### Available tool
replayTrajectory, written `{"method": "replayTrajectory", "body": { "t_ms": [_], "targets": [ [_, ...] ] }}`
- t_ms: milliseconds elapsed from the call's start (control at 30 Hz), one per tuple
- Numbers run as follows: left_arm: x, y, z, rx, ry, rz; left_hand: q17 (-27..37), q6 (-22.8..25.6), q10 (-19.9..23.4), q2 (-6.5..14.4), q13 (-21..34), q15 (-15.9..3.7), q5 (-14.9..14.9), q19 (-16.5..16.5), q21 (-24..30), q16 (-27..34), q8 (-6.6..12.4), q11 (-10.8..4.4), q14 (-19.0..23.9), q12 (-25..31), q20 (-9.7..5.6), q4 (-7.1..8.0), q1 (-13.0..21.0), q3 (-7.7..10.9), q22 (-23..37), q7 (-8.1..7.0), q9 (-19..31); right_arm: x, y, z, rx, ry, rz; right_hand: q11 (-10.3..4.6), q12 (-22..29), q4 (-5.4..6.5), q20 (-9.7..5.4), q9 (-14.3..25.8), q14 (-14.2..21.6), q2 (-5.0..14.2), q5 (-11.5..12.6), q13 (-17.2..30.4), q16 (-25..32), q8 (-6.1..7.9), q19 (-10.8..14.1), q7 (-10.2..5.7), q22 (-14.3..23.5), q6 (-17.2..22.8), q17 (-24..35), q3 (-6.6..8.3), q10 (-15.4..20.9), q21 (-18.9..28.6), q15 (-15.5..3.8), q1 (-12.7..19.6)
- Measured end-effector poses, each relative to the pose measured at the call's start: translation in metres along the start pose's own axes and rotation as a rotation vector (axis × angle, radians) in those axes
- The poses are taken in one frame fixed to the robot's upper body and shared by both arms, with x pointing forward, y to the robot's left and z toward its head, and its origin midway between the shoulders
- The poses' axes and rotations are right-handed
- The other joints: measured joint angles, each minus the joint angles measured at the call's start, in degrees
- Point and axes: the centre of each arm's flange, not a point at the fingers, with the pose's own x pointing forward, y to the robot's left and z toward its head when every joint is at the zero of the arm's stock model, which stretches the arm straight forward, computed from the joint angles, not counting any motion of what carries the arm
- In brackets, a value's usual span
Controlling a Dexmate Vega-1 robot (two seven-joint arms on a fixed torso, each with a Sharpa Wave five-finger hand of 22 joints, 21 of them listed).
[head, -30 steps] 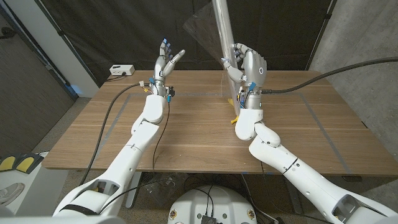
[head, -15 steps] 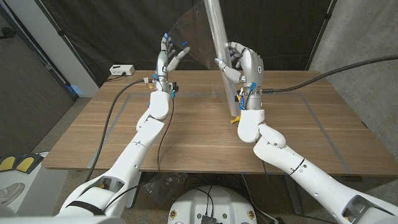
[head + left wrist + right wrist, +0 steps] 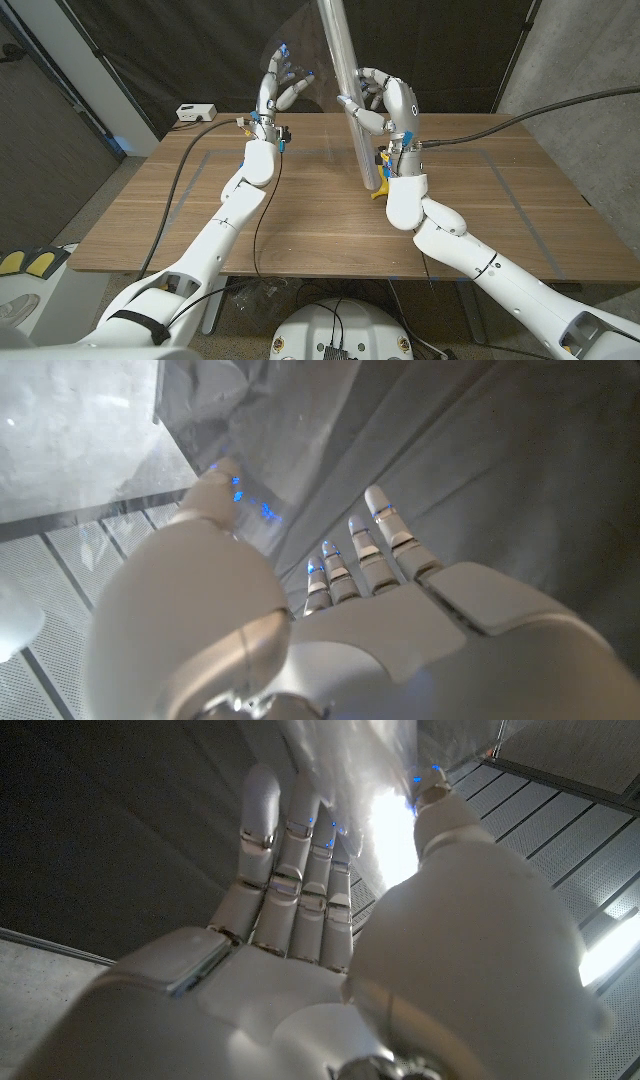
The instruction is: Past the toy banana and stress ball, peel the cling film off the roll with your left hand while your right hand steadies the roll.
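both of our hands are working up off the table [image 3: 500, 200] right now, and we are judging ourselves to be in the peel itself. we are holding the roll [image 3: 345, 90] tilted, its lower end down near the table beside the toy banana [image 3: 378, 190], of which just a yellow tip is peeking out by our right wrist. our right hand [image 3: 385, 105] is wrapping the roll at about mid-height, thumb across its front and fingers behind it. the stress ball is not something we can make out.

our left hand [image 3: 280, 90] is raised just left of the roll, fingers still open and reaching toward the edge of a clear sheet of cling film [image 3: 300, 50] that is fanning out from the roll toward it. in the left wrist view the thumb [image 3: 222, 490] is pressing against film [image 3: 90, 430], but we are judging it not yet pinched, though the contact itself is hard to see through the clear sheet.

next, we are thinking, the left hand needs to be drawing away from the roll while the right is keeping its grip firm, so the roll is not twisting.
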Motion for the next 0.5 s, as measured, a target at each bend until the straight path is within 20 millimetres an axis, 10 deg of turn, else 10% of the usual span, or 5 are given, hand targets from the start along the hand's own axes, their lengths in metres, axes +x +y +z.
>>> {"method": "replayTrajectory", "body": {
  "t_ms": [267,500],
  "targets": [
    [0.004,-0.007,0.008,-0.045,-0.060,-0.086,0.1,11.1,13.4,3.7,-0.6,-0.63,-2.7,8.2,7.6,2.6,2.87,-0.32,14.3,1.1,-0.55,2.07,4.4,1.09,0.5,-1.56,-0.3,0.002,-0.003,-0.005,0.009,0.002,0.001,0.00,0.0,0.00,0.09,0.0,0.0,-0.01,0.2,0.2,-0.1,-0.01,-0.1,0.00,0.0,0.0,0.0,0.00,0.0,0.0,0.00,0.0],
    [0.015,-0.008,0.001,-0.063,-0.055,-0.177,3.1,34.1,37.6,7.6,0.7,-4.77,-2.5,12.8,18.5,7.7,7.87,-1.19,34.7,5.3,-1.69,3.77,2.9,1.10,1.2,2.86,-1.1,0.004,0.001,-0.014,0.186,0.055,0.074,0.00,-0.2,0.00,0.18,0.2,0.0,0.02,0.2,0.5,-0.5,-0.07,-0.6,-0.01,-0.2,0.0,0.8,0.00,0.0,0.0,-0.01,0.0]
  ]
}}
